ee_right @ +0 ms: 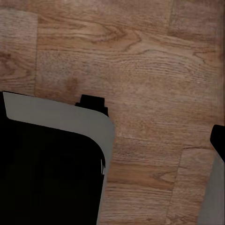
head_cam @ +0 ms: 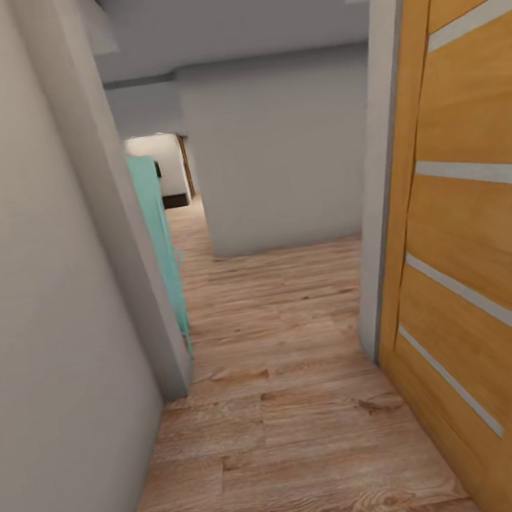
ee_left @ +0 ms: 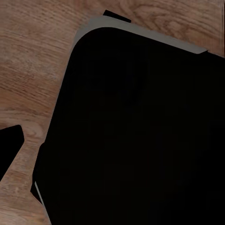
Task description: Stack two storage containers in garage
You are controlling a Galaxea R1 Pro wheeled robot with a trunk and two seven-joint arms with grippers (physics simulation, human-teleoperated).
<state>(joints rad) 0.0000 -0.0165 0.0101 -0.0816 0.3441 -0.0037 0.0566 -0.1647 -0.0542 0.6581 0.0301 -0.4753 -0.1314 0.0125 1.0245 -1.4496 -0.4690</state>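
Observation:
The two storage containers are out of view. I face down a narrow hallway with a light wood plank floor (head_cam: pixel 288 415). A light-wood door (head_cam: pixel 485 254) with narrow frosted strips stands open along my right side. Both wrist views look straight down at the plank floor (ee_right: pixel 140 56) and at my own black, grey-rimmed base (ee_left: pixel 140 131) (ee_right: pixel 47 173). A black gripper fingertip can be made out at the outer edge of each.
A white wall (head_cam: pixel 44 320) runs close on the left and ends at a corner. Just past that corner is a teal panel (head_cam: pixel 160 246). A white wall block (head_cam: pixel 282 154) closes the hallway ahead, with a passage continuing along its left side to a far room.

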